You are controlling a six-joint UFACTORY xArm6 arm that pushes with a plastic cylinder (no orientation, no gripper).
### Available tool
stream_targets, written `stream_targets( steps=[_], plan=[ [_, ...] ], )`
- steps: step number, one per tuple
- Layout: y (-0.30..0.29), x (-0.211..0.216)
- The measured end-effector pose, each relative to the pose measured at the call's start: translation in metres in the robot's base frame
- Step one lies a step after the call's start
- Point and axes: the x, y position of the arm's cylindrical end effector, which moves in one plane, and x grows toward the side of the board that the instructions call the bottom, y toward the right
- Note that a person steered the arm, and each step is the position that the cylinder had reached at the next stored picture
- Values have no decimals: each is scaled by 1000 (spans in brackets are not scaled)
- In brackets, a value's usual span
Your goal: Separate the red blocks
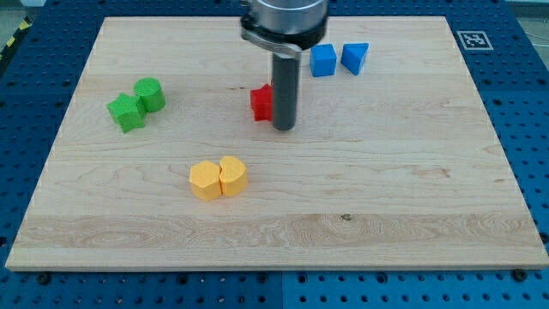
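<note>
In the camera view, a pale wooden counter (pixel 360 197) is seen lying on a blue perforated surface (pixel 532 129), with a small black-and-white marker (pixel 473 39) printed at the counter's upper right corner.

The dark rod (pixel 284 86) is seen coming down from a metal collar at the view's top, and my tip (pixel 284 128) is at the counter a little above and slightly right of the middle. No claw is carried by this arm, so nothing can be said of one being spread or pressed together; only the straight rod is shown.

A red block (pixel 262 102) is found just to the view's left of the rod, touching it or very nearly so, with its right part hidden behind the rod. Its shape cannot be made out fully, and whether a second red block is concealed behind the rod cannot be told.

Two blue blocks are placed near the view's top, right of the rod: a blue cube-like block (pixel 322 61) and, just beside it, a blue wedge-shaped block (pixel 355 57).

At the view's left, a green star-like block (pixel 127 112) and a green cylinder (pixel 150 93) are set touching each other.

Below the tip, well apart from it, two yellow blocks are pressed together: a yellow hexagonal block (pixel 204 180) and a yellow block (pixel 232 175) at its right.
</note>
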Motion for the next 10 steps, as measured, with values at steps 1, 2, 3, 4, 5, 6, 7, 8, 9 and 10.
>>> stream_targets(
  steps=[1, 2, 3, 4, 5, 6, 7, 8, 9, 10],
  plan=[
    [-10, -24],
    [0, -17],
    [7, -21],
    [10, -44],
    [10, -44],
    [10, -44],
    [-2, -44],
    [-12, -44],
    [-12, -44],
    [-15, -44]
  ],
)
